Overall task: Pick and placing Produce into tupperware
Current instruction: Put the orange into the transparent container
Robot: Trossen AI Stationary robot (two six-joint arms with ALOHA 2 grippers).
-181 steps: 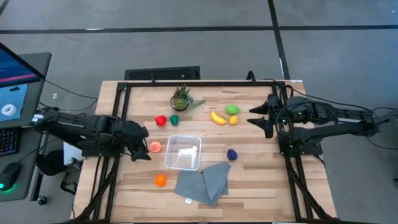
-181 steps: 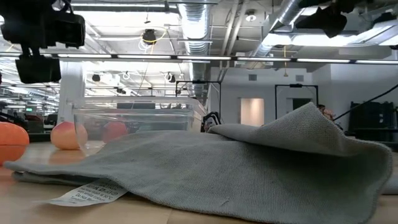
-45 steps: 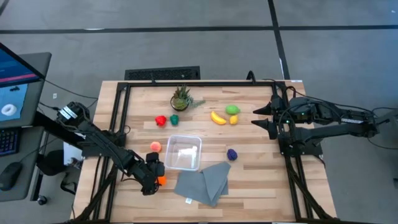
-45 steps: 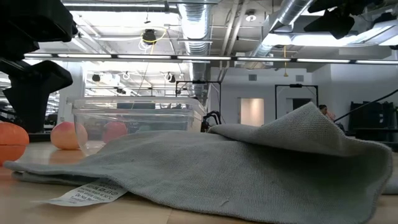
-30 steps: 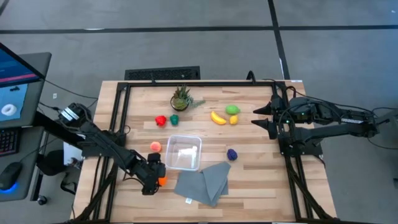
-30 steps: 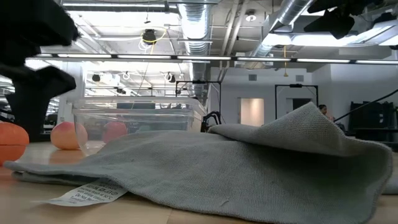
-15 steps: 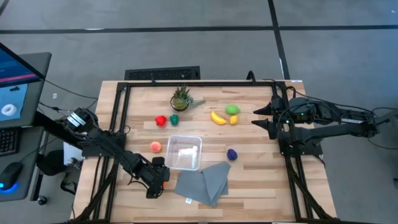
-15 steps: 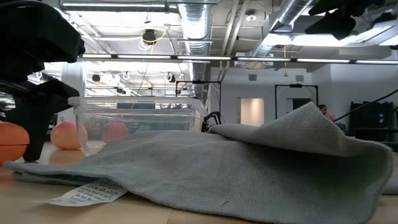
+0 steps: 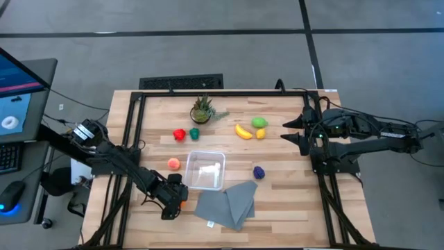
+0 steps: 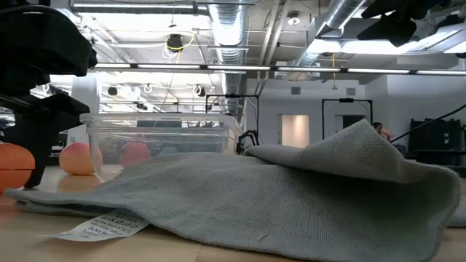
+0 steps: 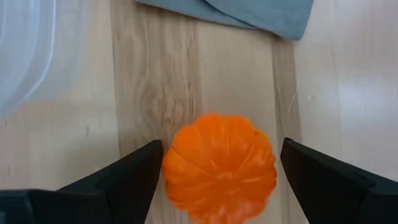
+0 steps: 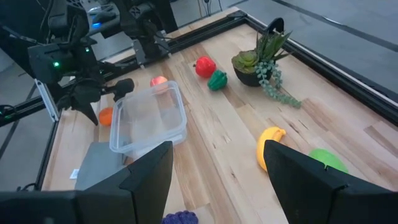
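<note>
Clear tupperware [image 9: 205, 170] sits empty mid-table, all produce outside. Left gripper [image 11: 219, 177] has dropped lower than a second ago, fingers spread around the orange pumpkin [image 11: 219, 168]. Right gripper [image 9: 286, 129] waits open.

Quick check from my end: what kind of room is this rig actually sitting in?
Probably a lab or workshop in an industrial-style building, not a kitchen. The low view shows bare ceiling ducts and strip lights overhead, the high view a grey concrete floor, and a computer monitor stands beside the wooden table.
</note>
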